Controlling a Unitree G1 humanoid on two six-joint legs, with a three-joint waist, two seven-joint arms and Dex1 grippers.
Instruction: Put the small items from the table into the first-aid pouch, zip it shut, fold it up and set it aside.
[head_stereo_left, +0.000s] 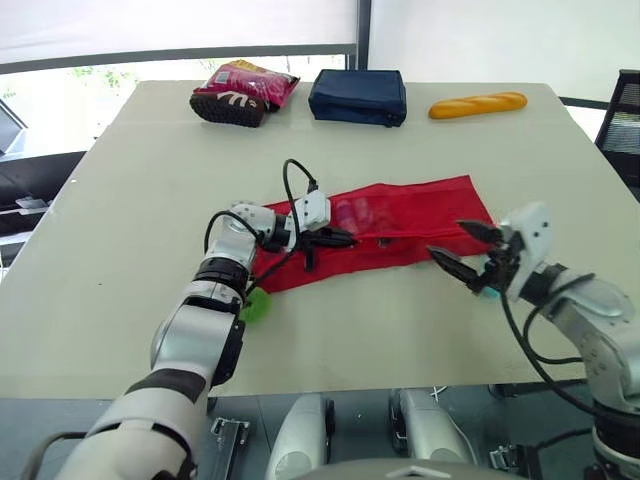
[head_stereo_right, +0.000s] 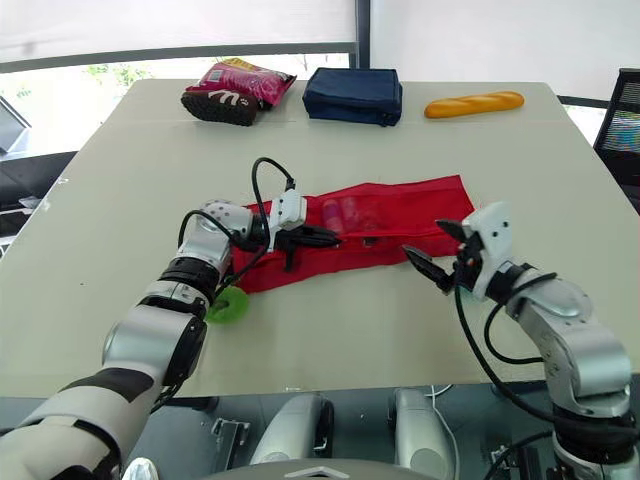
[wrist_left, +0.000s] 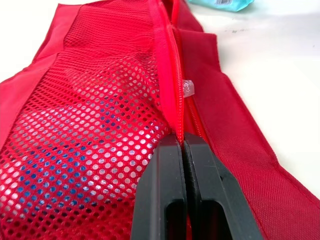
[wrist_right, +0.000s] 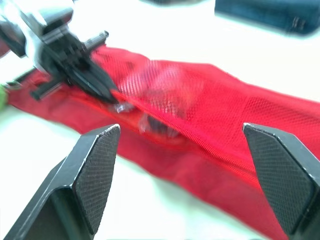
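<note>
The red mesh first-aid pouch lies flat and stretched across the middle of the table. Small items show through its mesh. My left gripper is shut on the pouch's zipper near the left-middle of the pouch; a clear tab sticks out just past the fingertips. My right gripper is wide open and holds nothing, hovering by the pouch's right end, pointing toward the left gripper. A green round item lies on the table beside my left forearm. A light blue item sits under my right gripper.
Along the far edge lie a pink snack bag, a navy zip case and a bread roll. The table's near edge runs beneath my arms.
</note>
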